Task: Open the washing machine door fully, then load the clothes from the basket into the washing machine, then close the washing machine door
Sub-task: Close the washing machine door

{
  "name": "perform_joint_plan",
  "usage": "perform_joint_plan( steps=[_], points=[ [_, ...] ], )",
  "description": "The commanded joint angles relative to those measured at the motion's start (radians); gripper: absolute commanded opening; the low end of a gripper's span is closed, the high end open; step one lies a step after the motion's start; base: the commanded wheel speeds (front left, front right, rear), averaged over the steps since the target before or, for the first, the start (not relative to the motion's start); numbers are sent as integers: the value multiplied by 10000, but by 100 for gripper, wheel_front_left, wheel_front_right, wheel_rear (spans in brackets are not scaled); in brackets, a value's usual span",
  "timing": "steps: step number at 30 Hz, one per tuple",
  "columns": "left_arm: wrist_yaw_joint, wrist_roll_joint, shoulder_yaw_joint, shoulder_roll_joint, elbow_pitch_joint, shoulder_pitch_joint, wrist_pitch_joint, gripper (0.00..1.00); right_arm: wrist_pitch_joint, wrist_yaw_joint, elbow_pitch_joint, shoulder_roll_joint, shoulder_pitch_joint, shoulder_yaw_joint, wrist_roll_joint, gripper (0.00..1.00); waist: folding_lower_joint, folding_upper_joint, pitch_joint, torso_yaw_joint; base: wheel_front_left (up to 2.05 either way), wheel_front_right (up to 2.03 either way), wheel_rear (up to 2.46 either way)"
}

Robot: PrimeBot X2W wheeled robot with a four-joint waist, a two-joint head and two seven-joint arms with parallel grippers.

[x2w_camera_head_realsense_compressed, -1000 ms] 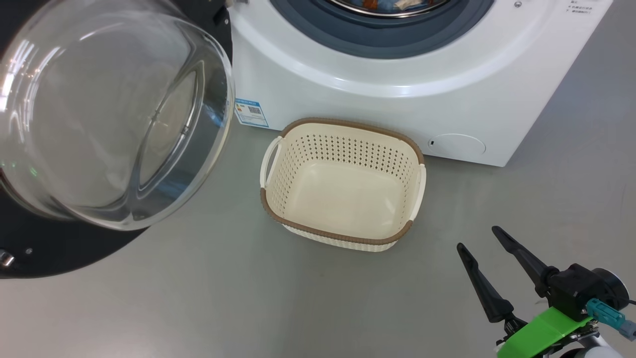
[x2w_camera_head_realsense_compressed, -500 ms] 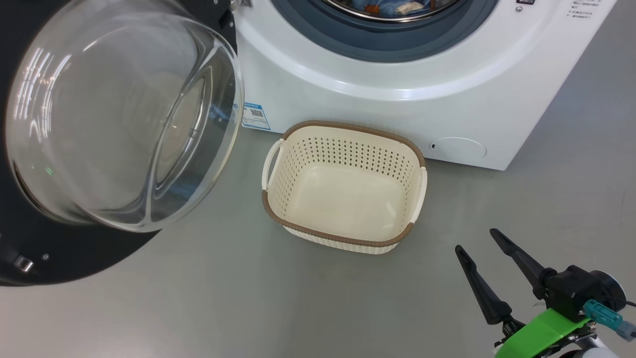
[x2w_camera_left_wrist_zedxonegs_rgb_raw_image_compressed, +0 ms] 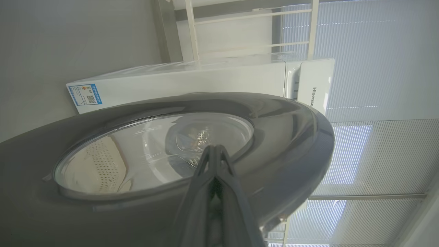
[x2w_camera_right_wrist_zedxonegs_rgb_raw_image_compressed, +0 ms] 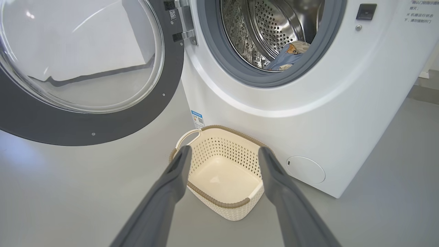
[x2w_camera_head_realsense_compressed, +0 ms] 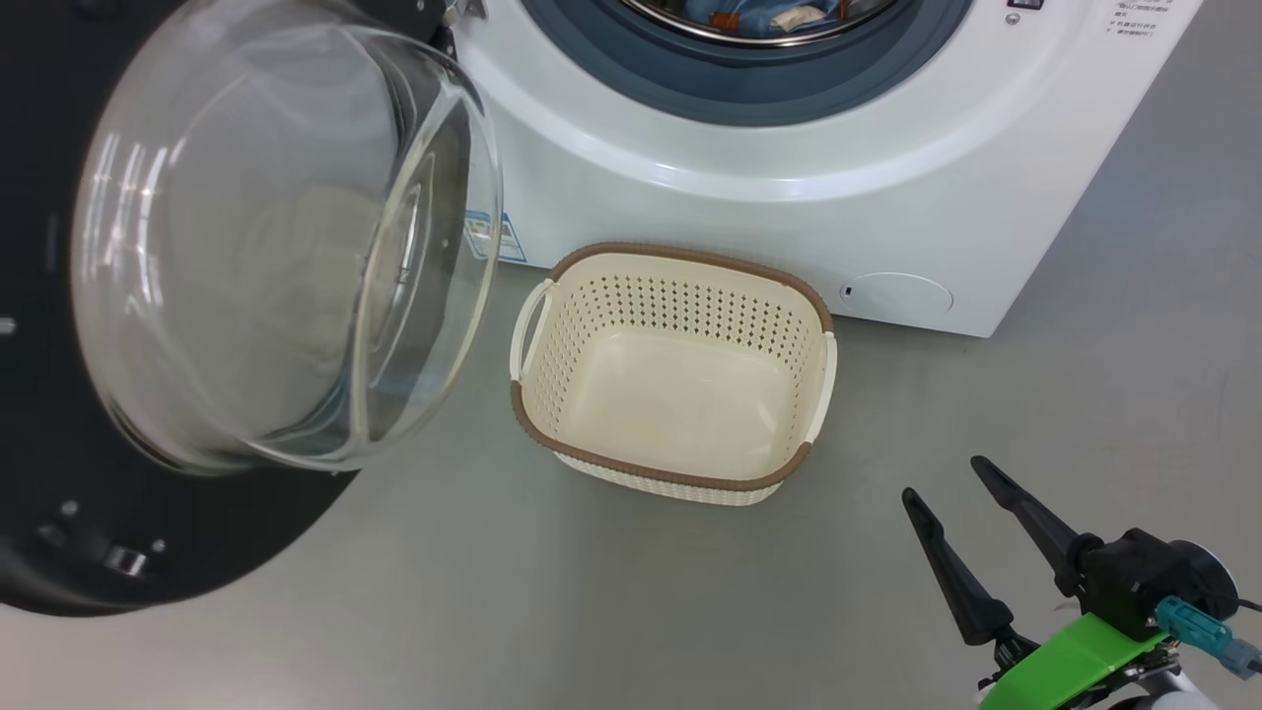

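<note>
**Head view.** One door (x2w_camera_head_realsense_compressed: 276,247) stood swung open at the left. Its glass bowl bulged outward and covered part of the one blue label (x2w_camera_head_realsense_compressed: 490,237) on the machine (x2w_camera_head_realsense_compressed: 789,197). One basket (x2w_camera_head_realsense_compressed: 680,254) sat on the floor (x2w_camera_head_realsense_compressed: 493,592) just before the machine, between the door and the round filter cover (x2w_camera_head_realsense_compressed: 897,294). Its bottom was bare and its two handles (x2w_camera_head_realsense_compressed: 527,320) were at the sides. The clothes (x2w_camera_head_realsense_compressed: 759,15) lay inside the machine at the top edge. The right tool (x2w_camera_head_realsense_compressed: 942,477) hung at the lower right, near the basket but apart from it, its two fingers spread.

**Left wrist view.** The left tool (x2w_camera_left_wrist_zedxonegs_rgb_raw_image_compressed: 214,148), its fingers pressed together, lay over the door's dark rim. Whether it touched the rim could not be told. Blinds (x2w_camera_left_wrist_zedxonegs_rgb_raw_image_compressed: 377,68) hung behind the machine.

**Right wrist view.** The basket sat between the spread fingers. Above it, one grey gasket (x2w_camera_right_wrist_zedxonegs_rgb_raw_image_compressed: 212,51) ringed the drum (x2w_camera_right_wrist_zedxonegs_rgb_raw_image_compressed: 274,27). Blue and cream clothes lay low at the drum's mouth, and their count could not be told. The door hung on its hinge (x2w_camera_right_wrist_zedxonegs_rgb_raw_image_compressed: 185,34) at the left.
</note>
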Motion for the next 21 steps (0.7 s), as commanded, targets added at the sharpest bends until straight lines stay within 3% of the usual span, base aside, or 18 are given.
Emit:
perform_joint_plan(
  steps=[1, 21],
  points=[
    [113, -179, 100, 363, -475, 82, 303, 0, -122, 16, -180, 7, -174, 247, 56, 100, 0, 0, -13, -3, 0, 0, 0],
    [536, -1324, -264, -346, -2350, -72, 1491, 0, -494, 16, 255, 207, -349, 406, 137, 100, 0, 0, 64, -654, 0, 0, 0]
  ],
)
